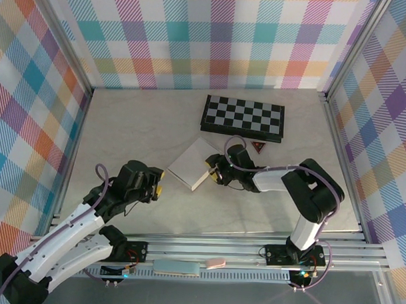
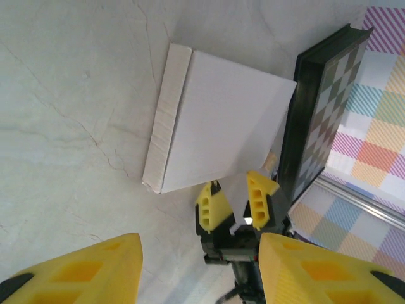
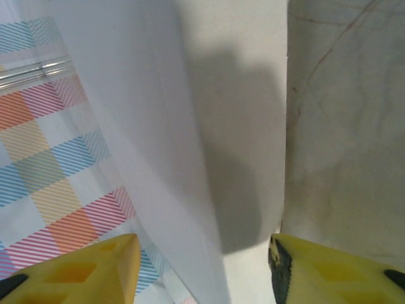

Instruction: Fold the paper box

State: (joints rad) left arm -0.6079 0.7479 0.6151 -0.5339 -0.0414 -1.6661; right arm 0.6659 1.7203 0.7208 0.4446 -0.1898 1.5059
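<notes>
Near the chessboard [image 1: 243, 117], paper box [image 1: 192, 161], right gripper [image 1: 210, 171] straddling its flap

Bare table [image 1: 124, 122] across the left and lower middle of the top view lets my left gripper [image 1: 160, 180] reach the paper box [image 1: 189, 162] unhindered. My right gripper [image 1: 213, 172] crowds the box's right edge, and the chessboard [image 1: 244, 117] and a small dark triangle [image 1: 259, 147] block the upper right.

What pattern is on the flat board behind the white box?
The board has black-and-white checks; the top external view shows it best.
</notes>
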